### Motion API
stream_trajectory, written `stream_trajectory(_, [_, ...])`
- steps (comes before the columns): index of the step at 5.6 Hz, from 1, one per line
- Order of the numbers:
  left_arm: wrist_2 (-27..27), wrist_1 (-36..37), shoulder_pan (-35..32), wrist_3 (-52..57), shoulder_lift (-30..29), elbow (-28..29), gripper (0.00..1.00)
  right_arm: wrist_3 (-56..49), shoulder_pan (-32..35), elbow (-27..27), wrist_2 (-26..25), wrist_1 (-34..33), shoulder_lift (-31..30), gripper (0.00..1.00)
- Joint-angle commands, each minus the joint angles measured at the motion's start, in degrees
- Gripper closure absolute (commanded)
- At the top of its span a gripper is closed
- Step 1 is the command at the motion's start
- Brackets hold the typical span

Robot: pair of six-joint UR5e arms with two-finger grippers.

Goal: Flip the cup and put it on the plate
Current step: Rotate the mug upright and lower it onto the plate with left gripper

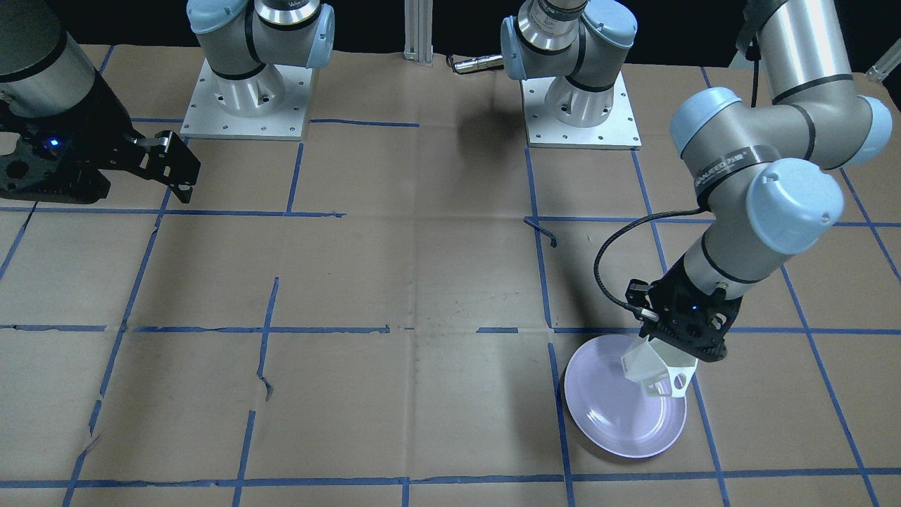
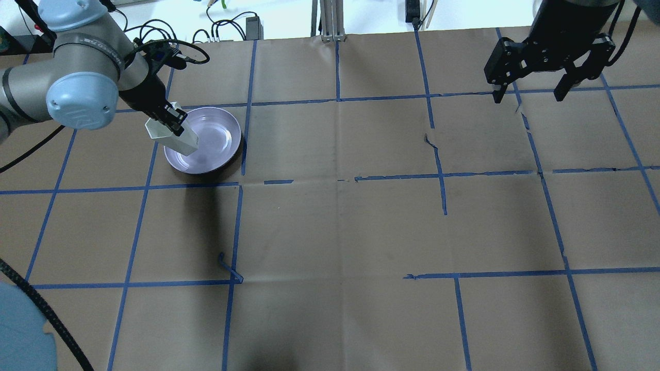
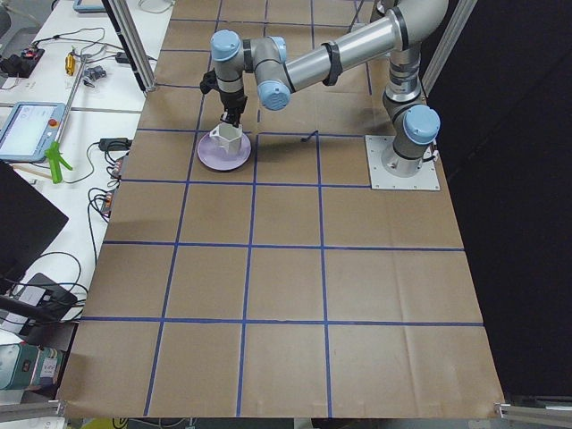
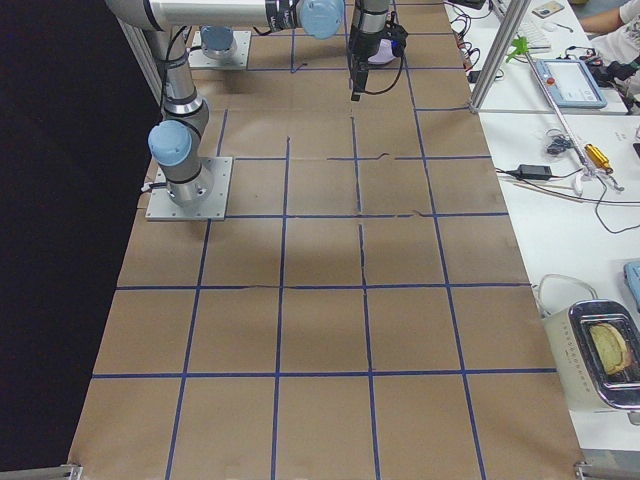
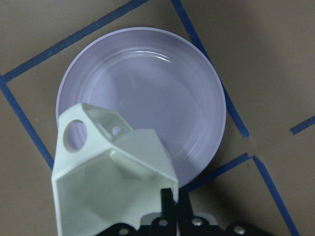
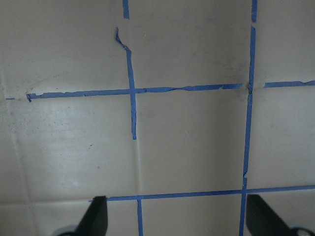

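Observation:
The white faceted cup (image 1: pixel 649 366) is pinched at its rim wall by my left gripper (image 1: pixel 667 354), which is shut on it. The cup hangs tilted, mouth towards the gripper, handle on the outer side, low over the near-arm edge of the pale lavender plate (image 1: pixel 619 415). I cannot tell whether it touches the plate. In the left wrist view the cup (image 5: pixel 108 182) fills the lower left, with the plate (image 5: pixel 152 93) behind it. From overhead the cup (image 2: pixel 171 136) overlaps the plate's (image 2: pixel 216 141) left rim. My right gripper (image 2: pixel 528 95) is open and empty, far off.
The table is covered in brown paper with a blue tape grid (image 2: pixel 337 178). The two arm bases (image 1: pixel 246 91) stand at the robot's side of the table. Loose tape ends curl up near the middle (image 2: pixel 430 140).

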Motion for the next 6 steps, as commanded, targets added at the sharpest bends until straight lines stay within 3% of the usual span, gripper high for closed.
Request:
stream_trajectory(1, [1.9, 2.1, -1.9, 0.5, -3.3, 0.2, 1.0, 0.0, 0.0, 0.0, 0.0, 0.0, 0.0, 0.0])
stream_trajectory(4, [1.9, 2.2, -3.0, 0.2, -3.5, -0.4, 0.93, 0.0, 0.0, 0.0, 0.0, 0.0, 0.0, 0.0])
stream_trajectory(5, [2.0, 2.2, -3.0, 0.0, -3.6, -0.5, 0.74, 0.0, 0.0, 0.0, 0.0, 0.0, 0.0, 0.0])
stream_trajectory(6, [2.1, 2.0, -3.0, 0.1, -3.3, 0.0, 0.02, 0.0, 0.0, 0.0, 0.0, 0.0, 0.0, 0.0])
